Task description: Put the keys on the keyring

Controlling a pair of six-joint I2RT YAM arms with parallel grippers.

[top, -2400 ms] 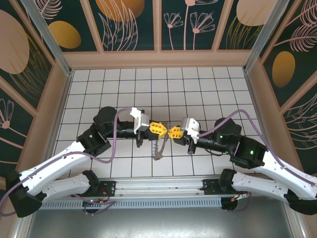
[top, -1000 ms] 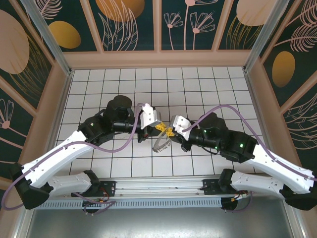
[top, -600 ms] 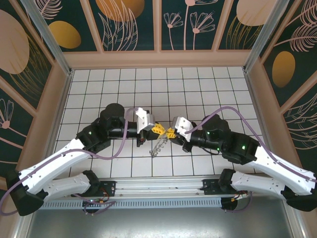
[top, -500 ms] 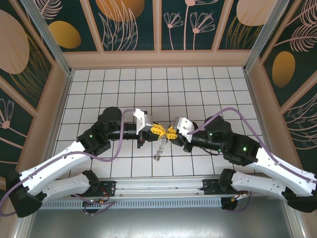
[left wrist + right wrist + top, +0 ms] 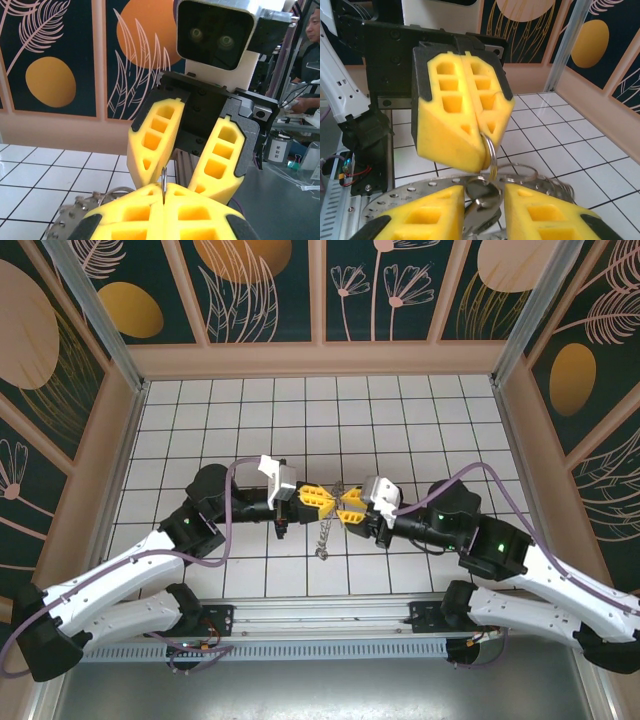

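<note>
**Figure: both arms meeting above the keyring, top and wrist views.**

**Change.** A second ago the right gripper (image 5: 351, 508) was closed and pressed tip to tip against the left gripper (image 5: 315, 501). Its jaws now stand partly apart. The left wrist view shows its yellow fingers (image 5: 150, 135) spread in a V. In the right wrist view a small bright metal piece sits in the gap, and whether either finger touches it cannot be told. Both wrists are nearly level now.

**Left gripper.** It is fully closed, its fingers (image 5: 450, 125) pinching a thin wire loop of the keyring (image 5: 325, 537).

**Keyring.** It hangs from that pinch, directly under the point where the two grippers meet, as a narrow bundle over the table (image 5: 420, 420). Whether its lower end touches the table cannot be told. Which of the metal pieces is the key cannot be told either.

**Meaning for the task.** The parting jaws suggest that one threading attempt is ending, either with the key left on the keyring or with a release before a fresh grip. The task cannot yet be judged finished.

**Pose.** The left forearm reaches in from the keyring's left and the right forearm from its right. They lie nearly on one line, tips facing, with the elbows folded back on the keyring's near side.
</note>
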